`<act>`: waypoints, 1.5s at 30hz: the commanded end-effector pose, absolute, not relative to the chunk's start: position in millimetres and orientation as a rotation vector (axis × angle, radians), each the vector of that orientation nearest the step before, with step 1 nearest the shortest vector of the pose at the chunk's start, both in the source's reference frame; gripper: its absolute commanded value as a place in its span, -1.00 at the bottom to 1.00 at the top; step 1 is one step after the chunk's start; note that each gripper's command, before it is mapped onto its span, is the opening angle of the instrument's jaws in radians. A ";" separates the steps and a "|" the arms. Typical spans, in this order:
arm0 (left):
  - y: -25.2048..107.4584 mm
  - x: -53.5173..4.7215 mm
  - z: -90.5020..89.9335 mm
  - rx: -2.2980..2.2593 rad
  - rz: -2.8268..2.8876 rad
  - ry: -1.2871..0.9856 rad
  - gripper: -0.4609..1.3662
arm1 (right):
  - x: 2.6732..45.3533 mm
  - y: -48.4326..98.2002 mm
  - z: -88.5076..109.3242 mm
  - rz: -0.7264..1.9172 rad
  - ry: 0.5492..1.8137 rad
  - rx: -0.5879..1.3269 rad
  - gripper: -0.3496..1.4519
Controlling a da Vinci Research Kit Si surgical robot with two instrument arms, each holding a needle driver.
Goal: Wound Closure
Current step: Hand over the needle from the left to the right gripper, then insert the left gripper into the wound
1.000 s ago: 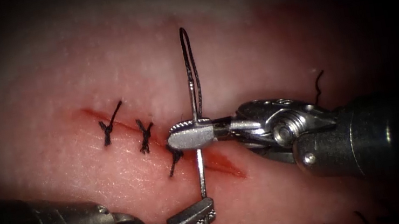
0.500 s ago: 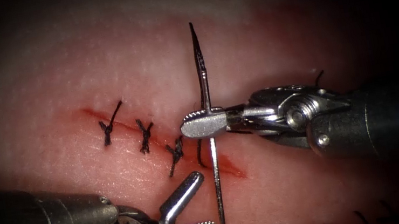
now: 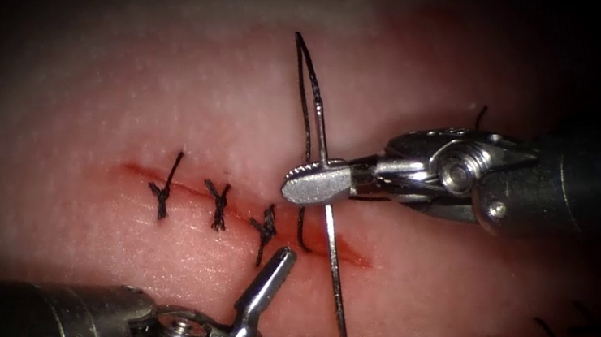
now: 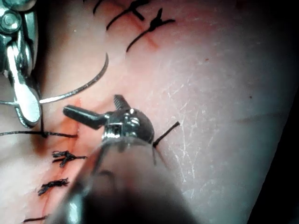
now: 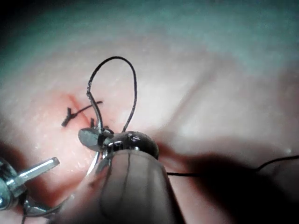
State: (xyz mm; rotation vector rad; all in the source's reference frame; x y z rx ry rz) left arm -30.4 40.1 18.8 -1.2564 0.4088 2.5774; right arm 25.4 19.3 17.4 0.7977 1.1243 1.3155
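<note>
The right gripper (image 3: 313,184) is clenched on the needle (image 3: 337,269), grasping it near the middle of its curve, closer to the thread end. The needle stands across the cut (image 3: 330,244) and clear of the tissue (image 3: 400,77): its tip hangs free toward the near edge of the tissue, just beside the left gripper (image 3: 292,306), and its tail rises toward the far edge. The thread (image 3: 303,102) runs from the needle's tail, loops over and comes back down behind the right gripper's jaws to the cut.

The left gripper is released, its jaws spread wide and grasping nothing, sitting near the needle's tip on the left side of the open part of the cut. In the left wrist view its spread jaws hover above the tissue, with the curved needle (image 4: 79,86) just beyond them.

Three tied stitches (image 3: 218,204) lie along the cut to the left of the needle, and red fluid (image 3: 348,252) marks the still-open stretch.
</note>
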 end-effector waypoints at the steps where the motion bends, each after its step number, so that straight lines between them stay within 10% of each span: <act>1: 40.0 -30.3 18.7 -1.252 2.580 0.390 0.04 | 25.4 19.2 17.4 1.304 1.129 0.791 -1.00; 12: 40.9 -30.2 18.5 -1.095 2.495 0.003 -0.29 | 24.3 19.2 16.4 1.215 1.196 0.726 -1.00; 15: 41.6 -30.2 18.4 -1.066 2.408 -0.068 -0.88 | 24.3 19.0 16.4 1.210 1.198 0.722 -1.00; 45: 43.2 -29.5 24.2 -0.824 2.446 -0.387 -0.88 | 24.1 18.7 16.0 1.191 1.220 0.707 -1.00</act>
